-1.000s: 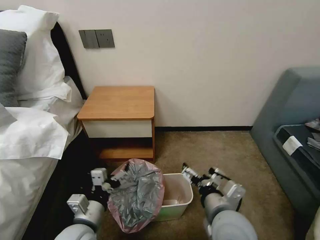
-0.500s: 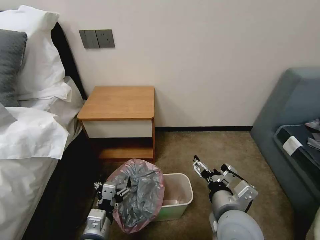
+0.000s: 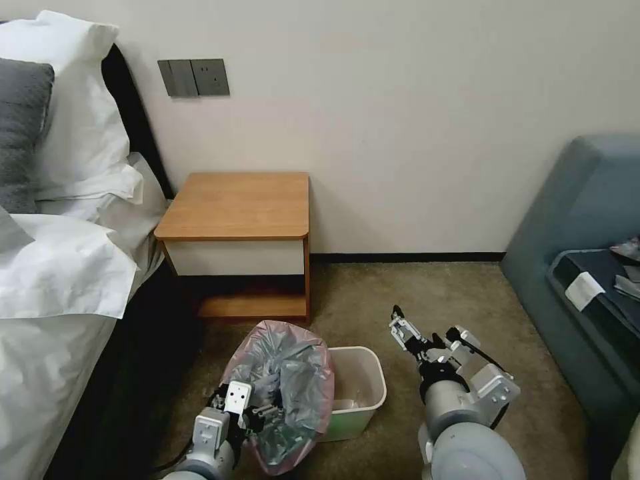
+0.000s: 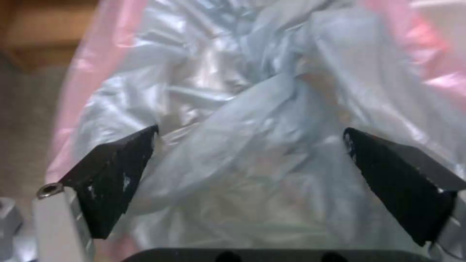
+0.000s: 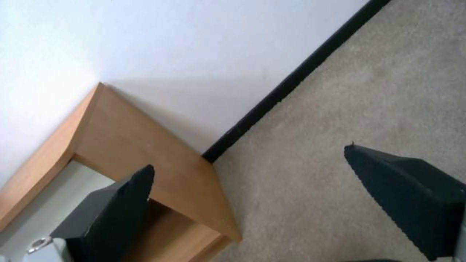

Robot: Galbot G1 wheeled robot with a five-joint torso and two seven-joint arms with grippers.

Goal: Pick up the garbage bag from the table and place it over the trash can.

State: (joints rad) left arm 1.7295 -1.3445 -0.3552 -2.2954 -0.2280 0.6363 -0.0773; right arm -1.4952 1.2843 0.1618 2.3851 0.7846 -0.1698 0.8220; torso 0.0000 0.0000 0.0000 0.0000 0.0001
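The garbage bag (image 3: 288, 387) is lying crumpled over the left part of the trash can (image 3: 363, 380), on the carpet (image 3: 427, 293) before the nightstand (image 3: 237, 207). The left gripper (image 3: 263, 417) is sitting against the bag's near side, fingers (image 4: 114, 171) spread wide, apparently not pinching it. The right gripper (image 3: 402, 328) is hovering right of the bin, gaping and empty.

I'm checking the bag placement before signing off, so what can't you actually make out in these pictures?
- Trash can left rim: head view, hidden under the garbage bag.
- Whether the bag hooks that rim: hidden by its own folds.
- Left end effector contact with the plastic: left wrist view, too blurred.
- Can's bottom: head view, too small.
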